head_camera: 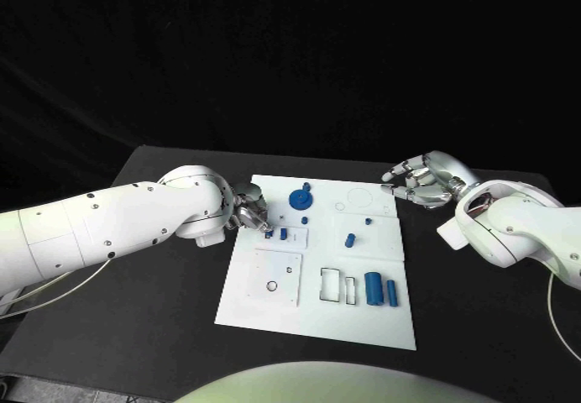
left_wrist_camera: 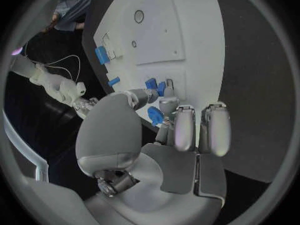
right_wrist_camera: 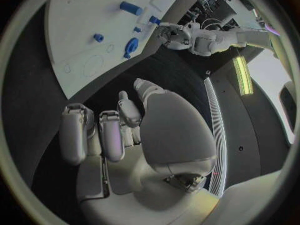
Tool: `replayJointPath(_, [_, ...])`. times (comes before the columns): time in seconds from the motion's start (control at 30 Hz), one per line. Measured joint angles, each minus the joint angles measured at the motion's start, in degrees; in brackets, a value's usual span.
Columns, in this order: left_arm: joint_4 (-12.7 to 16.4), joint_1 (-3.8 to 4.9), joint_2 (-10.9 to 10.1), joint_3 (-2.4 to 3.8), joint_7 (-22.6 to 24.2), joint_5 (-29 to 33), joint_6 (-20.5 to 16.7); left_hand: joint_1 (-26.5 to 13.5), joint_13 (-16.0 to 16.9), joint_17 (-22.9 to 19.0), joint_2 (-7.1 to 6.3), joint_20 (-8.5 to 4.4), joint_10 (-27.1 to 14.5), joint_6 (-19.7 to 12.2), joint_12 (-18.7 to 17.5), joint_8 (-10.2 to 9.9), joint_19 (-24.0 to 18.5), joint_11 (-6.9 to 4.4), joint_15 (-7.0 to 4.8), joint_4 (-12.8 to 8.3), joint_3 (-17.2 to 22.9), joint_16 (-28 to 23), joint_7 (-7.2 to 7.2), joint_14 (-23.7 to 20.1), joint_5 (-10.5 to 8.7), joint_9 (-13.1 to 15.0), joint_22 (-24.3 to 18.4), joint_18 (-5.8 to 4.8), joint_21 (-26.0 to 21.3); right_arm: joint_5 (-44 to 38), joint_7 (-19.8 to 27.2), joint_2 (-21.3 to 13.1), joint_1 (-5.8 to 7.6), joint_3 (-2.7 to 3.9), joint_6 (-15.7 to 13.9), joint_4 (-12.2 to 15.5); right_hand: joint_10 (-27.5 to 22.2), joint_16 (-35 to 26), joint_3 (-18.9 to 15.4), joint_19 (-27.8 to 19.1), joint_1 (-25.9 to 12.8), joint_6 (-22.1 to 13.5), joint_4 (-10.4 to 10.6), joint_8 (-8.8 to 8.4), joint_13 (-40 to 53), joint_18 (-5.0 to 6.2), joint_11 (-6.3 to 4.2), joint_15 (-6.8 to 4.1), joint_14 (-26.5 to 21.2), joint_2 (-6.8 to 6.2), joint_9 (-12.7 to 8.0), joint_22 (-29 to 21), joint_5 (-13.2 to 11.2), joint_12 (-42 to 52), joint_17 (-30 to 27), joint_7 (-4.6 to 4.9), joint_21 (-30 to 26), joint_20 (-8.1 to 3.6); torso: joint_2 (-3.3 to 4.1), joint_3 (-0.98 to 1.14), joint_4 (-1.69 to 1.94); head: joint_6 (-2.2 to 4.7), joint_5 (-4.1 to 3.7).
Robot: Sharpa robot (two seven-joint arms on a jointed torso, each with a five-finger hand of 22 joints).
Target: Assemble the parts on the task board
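The white task board [head_camera: 317, 311] lies in the middle of the black table. My left hand [head_camera: 252, 210] is at the board's left edge. It pinches a small blue part [left_wrist_camera: 155, 116] between thumb and a finger. Just beyond its fingertips, two small blue parts [head_camera: 284, 234] sit on the board. A blue disc [head_camera: 299, 199] stands near the far edge. Two blue cylinders [head_camera: 381, 289] lie side by side near the right edge. My right hand [head_camera: 420, 180] hovers off the board's far right corner, fingers loosely bent and holding nothing.
More blue parts sit mid-board: a peg [head_camera: 304, 220], a small stud [head_camera: 369, 222] and a short piece [head_camera: 350, 240]. Outlined slots [head_camera: 337, 285] and a round hole [head_camera: 271, 286] mark the near half. Bare table [head_camera: 145, 336] flanks the board.
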Motion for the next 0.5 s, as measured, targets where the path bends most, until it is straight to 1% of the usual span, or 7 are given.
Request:
replayJointPath(0.07, [-0.02, -0.04, 0.03, 0.00, -0.14, -0.32, 0.12, -0.08, 0.07, 0.00, -0.08, 0.00, 0.20, 0.00, 0.00, 0.24, 0.00, -0.20, 0.00, 0.00, 0.00, 0.00, 0.00, 0.00, 0.10, 0.01, 0.00, -0.01, 0.00, 0.00, -0.01, 0.00, -0.01, 0.00, 0.02, 0.00, 0.00, 0.00, 0.00, 0.00, 0.00, 0.00, 0.00, 0.00, 0.00, 0.00, 0.00, 0.00, 0.00, 0.00, 0.00, 0.00, 0.00, 0.00, 0.00, 0.00, 0.00, 0.00, -0.01, 0.00, 0.02, -0.04, 0.02])
replayJointPath(0.3, [-0.09, -0.07, 0.11, 0.00, -0.51, -1.20, 0.43, -0.15, 0.07, 0.00, -0.15, 0.00, 0.20, 0.02, 0.00, 0.28, 0.00, -0.20, 0.00, 0.00, 0.00, 0.00, -0.01, 0.00, 0.41, 0.01, -0.01, 0.00, 0.20, 0.00, -0.01, 0.00, -0.03, 0.00, 0.07, 0.00, 0.00, 0.00, 0.00, 0.00, 0.00, 0.00, 0.00, 0.00, 0.00, 0.00, 0.00, 0.00, 0.00, 0.00, 0.00, -0.01, 0.00, 0.00, 0.00, 0.00, 0.00, 0.00, -0.03, 0.00, -0.01, -0.25, 0.12])
replayJointPath(0.5, [-0.27, -0.08, 0.11, 0.01, -0.74, -1.84, 0.51, -0.15, 0.07, 0.04, -0.15, 0.00, 0.19, 0.02, 0.00, 0.28, 0.00, -0.20, 0.00, -0.01, 0.01, 0.00, -0.01, 0.00, 0.41, 0.02, -0.01, 0.00, 0.19, 0.00, -0.02, -0.01, -0.03, 0.00, 0.09, 0.00, 0.00, 0.00, 0.00, 0.00, 0.00, 0.00, 0.00, 0.00, 0.00, 0.00, 0.00, 0.00, 0.00, 0.00, 0.00, -0.01, -0.01, 0.00, -0.01, 0.00, 0.00, 0.00, -0.03, 0.01, -0.01, -0.26, 0.13])
